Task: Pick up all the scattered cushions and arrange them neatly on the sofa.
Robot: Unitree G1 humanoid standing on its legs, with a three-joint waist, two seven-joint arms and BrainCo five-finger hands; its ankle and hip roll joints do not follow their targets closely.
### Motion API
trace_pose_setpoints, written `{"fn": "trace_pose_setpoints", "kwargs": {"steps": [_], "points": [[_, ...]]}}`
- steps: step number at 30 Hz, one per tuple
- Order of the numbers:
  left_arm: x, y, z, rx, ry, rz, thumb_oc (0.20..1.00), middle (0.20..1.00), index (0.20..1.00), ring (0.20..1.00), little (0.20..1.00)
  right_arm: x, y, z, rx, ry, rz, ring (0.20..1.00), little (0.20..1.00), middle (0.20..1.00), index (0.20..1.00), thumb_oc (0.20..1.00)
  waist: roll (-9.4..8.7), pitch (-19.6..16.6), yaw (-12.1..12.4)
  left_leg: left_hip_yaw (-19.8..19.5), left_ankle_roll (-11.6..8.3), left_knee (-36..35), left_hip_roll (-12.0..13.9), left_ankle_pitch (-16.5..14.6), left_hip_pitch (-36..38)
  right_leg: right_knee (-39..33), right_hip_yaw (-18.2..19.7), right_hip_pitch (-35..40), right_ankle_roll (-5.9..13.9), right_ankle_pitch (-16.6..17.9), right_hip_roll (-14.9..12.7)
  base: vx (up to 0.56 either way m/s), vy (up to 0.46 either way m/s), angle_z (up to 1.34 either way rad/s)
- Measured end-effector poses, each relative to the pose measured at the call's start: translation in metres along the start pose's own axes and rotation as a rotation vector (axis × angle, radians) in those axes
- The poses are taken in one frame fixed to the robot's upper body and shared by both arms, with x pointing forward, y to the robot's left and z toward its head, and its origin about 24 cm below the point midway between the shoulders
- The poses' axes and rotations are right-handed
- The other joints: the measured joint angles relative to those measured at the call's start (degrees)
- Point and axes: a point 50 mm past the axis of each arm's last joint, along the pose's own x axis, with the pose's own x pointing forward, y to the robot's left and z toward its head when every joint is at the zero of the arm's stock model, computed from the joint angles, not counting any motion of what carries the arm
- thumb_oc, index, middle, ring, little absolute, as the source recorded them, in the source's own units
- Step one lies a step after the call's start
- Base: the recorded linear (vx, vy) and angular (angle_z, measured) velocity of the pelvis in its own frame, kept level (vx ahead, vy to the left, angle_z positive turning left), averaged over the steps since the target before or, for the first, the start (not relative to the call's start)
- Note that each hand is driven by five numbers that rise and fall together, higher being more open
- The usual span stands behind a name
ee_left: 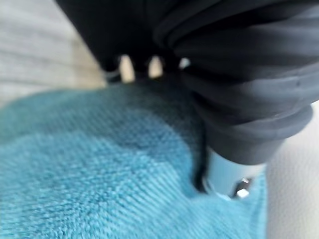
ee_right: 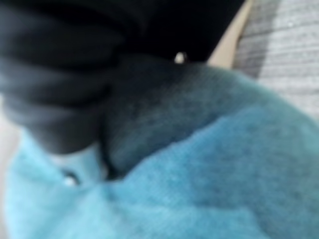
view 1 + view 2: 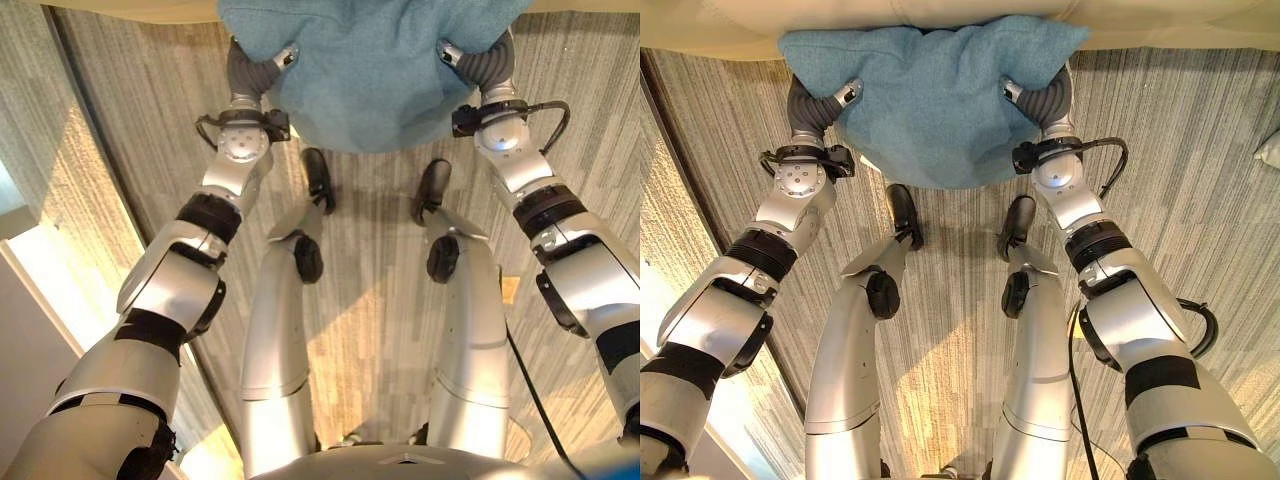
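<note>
While both hands press its sides, the teal plush fabric cushion [image 3: 930, 95] hangs at the cream sofa [image 3: 720, 35] edge | left hand [image 3: 820, 105], right hand [image 3: 1040, 100]: closing on the cushion, finger spread apparently hidden, cannot tell | keep squeeze even, lift level onto the seat.

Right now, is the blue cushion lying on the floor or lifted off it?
Lifted: the blue cushion hangs between the left hand and right hand, above the carpet.

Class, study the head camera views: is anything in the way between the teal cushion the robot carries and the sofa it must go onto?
Nothing visible: the teal cushion, carried between the left hand and right hand, already reaches the cream sofa's edge.
</note>
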Motion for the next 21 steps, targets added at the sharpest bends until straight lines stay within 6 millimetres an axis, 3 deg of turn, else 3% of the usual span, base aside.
{"fn": "trace_pose_setpoints", "kwargs": {"steps": [7, 9, 10, 11, 12, 18, 21], "points": [[-0.012, 0.000, -0.013, -0.044, 0.027, -0.008, 0.200, 0.200, 0.200, 0.200, 0.200, -0.017, -0.002, -0.015, 0.046, 0.023, 0.019, 0.200, 0.200, 0.200, 0.200, 0.200, -0.09, 0.2, -0.4, 0.0, -0.18, -4.6, -0.5, 1.4, 5.0, -3.8, -1.1, 5.0, 0.06, 0.7, -0.1, -0.02, -0.001, 0.01], [-0.017, 0.001, -0.011, -0.086, 0.013, -0.020, 0.200, 0.200, 0.200, 0.200, 0.200, -0.021, -0.007, -0.012, 0.064, 0.000, 0.007, 0.200, 0.200, 0.200, 0.200, 0.200, -0.12, 4.7, -0.7, 0.3, -0.33, -8.2, -0.7, 2.3, 12.4, -6.8, -1.7, 12.3, -0.01, 1.3, -0.1, -0.02, -0.006, 0.01], [-0.025, 0.002, -0.020, -0.085, 0.028, -0.029, 0.200, 0.200, 0.200, 0.200, 0.200, -0.030, -0.002, -0.020, 0.071, 0.011, 0.021, 0.200, 0.200, 0.200, 0.200, 0.200, -0.21, 5.3, -1.0, 0.2, -0.61, -11.3, -1.0, 3.1, 16.2, -9.6, -2.3, 16.2, 0.13, 2.0, 0.0, 0.00, 0.000, 0.00], [-0.047, 0.003, -0.044, -0.090, 0.085, -0.053, 0.200, 0.200, 0.200, 0.200, 0.200, -0.052, 0.004, -0.038, 0.086, 0.055, 0.040, 0.200, 0.200, 0.200, 0.200, 0.200, -0.69, 1.8, -1.8, 0.1, -0.99, -14.5, -1.7, 3.6, 20.1, -12.0, -2.5, 19.7, 0.44, 1.9, 0.0, 0.00, 0.000, 0.00], [-0.058, 0.005, -0.055, -0.092, 0.113, -0.064, 0.200, 0.200, 0.200, 0.200, 0.200, -0.063, 0.006, -0.048, 0.094, 0.075, 0.049, 0.200, 0.200, 0.200, 0.200, 0.200, -1.00, -1.0, -2.1, 0.1, -1.12, -15.1, -1.7, 3.5, 20.4, -12.4, -2.6, 19.9, 0.45, 1.8, 0.1, 0.01, -0.021, 0.04], [-0.094, 0.000, -0.081, -0.137, 0.176, -0.125, 0.200, 0.200, 0.200, 0.200, 0.200, -0.102, 0.005, -0.069, 0.110, 0.116, 0.070, 0.200, 0.200, 0.200, 0.200, 0.200, -1.45, -2.9, -3.6, 0.2, -2.08, -20.6, -1.7, 3.8, 33.6, -17.5, -3.1, 32.7, 0.81, 1.9, 1.1, 0.00, -0.032, -0.06], [-0.108, -0.005, -0.088, -0.171, 0.204, -0.144, 0.200, 0.200, 0.200, 0.200, 0.200, -0.123, 0.001, -0.080, 0.134, 0.155, 0.067, 0.200, 0.200, 0.200, 0.200, 0.200, -1.93, -4.1, -4.2, 0.0, -3.02, -26.9, -1.7, 6.0, 40.1, -21.9, -4.3, 38.6, 0.73, 2.8, 1.8, 0.04, -0.061, -0.02]]}}
